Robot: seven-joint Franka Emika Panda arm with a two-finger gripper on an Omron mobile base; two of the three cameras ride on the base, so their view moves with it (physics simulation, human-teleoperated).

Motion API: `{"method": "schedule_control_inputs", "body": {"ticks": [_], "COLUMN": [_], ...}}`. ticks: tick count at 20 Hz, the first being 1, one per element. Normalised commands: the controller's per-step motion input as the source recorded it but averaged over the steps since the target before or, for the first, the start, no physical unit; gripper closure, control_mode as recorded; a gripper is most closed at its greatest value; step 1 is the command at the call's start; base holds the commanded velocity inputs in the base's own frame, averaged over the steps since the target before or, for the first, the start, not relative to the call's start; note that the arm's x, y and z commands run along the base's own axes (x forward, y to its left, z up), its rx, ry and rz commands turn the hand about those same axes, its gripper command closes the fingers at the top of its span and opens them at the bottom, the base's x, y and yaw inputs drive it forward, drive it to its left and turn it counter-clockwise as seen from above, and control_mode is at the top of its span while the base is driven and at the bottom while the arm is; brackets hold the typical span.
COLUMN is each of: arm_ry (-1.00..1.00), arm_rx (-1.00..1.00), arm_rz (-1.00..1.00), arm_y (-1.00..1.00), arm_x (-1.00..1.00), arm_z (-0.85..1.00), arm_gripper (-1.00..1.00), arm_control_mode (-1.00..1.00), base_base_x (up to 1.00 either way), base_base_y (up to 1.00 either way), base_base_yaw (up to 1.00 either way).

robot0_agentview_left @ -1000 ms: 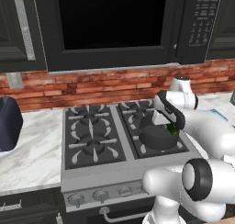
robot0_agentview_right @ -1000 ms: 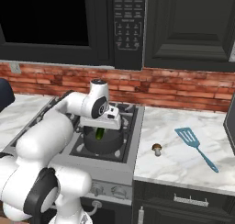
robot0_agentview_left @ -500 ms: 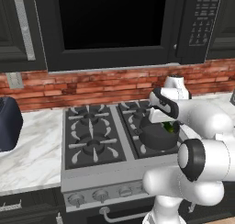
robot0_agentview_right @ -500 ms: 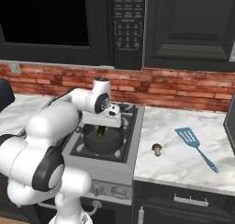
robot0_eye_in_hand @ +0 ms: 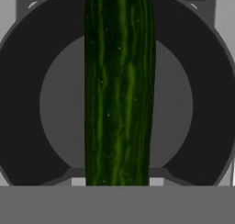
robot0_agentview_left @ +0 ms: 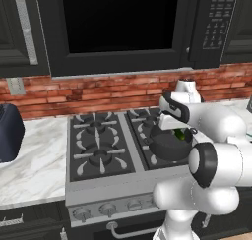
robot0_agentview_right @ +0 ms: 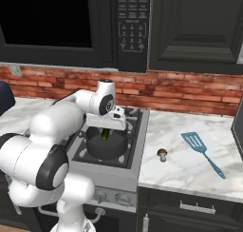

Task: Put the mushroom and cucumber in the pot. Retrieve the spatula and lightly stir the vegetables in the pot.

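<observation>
The gripper (robot0_agentview_right: 105, 131) clamps the cucumber (robot0_eye_in_hand: 118, 85) level over the pot (robot0_agentview_right: 107, 146) on the stove's near right burner. The mushroom (robot0_agentview_right: 162, 154) and spatula (robot0_agentview_right: 202, 151) lie on the right counter (robot0_agentview_right: 190, 167). Microwave (robot0_agentview_right: 134, 22) keypad lettering is unreadable

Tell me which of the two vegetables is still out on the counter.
The mushroom: small and tan, it sits on the marble beside the stove. The green cucumber hangs in the pincer over the pot.
</observation>
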Motion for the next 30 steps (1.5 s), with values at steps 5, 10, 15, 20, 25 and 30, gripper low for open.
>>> {"method": "schedule_control_inputs", "body": {"ticks": [5,10,15,20,25,30], "arm_ry": [0.00,0.00,0.00,0.01,0.00,0.00], "arm_rx": [0.00,0.00,0.00,0.00,0.00,0.00], "arm_rz": [0.00,0.00,0.00,0.00,0.00,0.00], "arm_y": [0.00,0.00,0.00,0.01,0.00,0.00], "arm_x": [0.01,0.00,0.00,0.00,0.00,0.00], "arm_z": [-0.06,-0.28,-0.05,0.00,0.00,0.00], "arm_gripper": [1.00,1.00,1.00,-1.00,-1.00,-1.00], "arm_control_mode": [-1.00,-1.00,-1.00,-1.00,-1.00,-1.00], "base_base_x": [0.00,0.00,0.00,0.00,0.00,0.00], "base_base_y": [0.00,0.00,0.00,0.00,0.00,0.00], "base_base_yaw": [0.00,0.00,0.00,0.00,0.00,0.00]}}
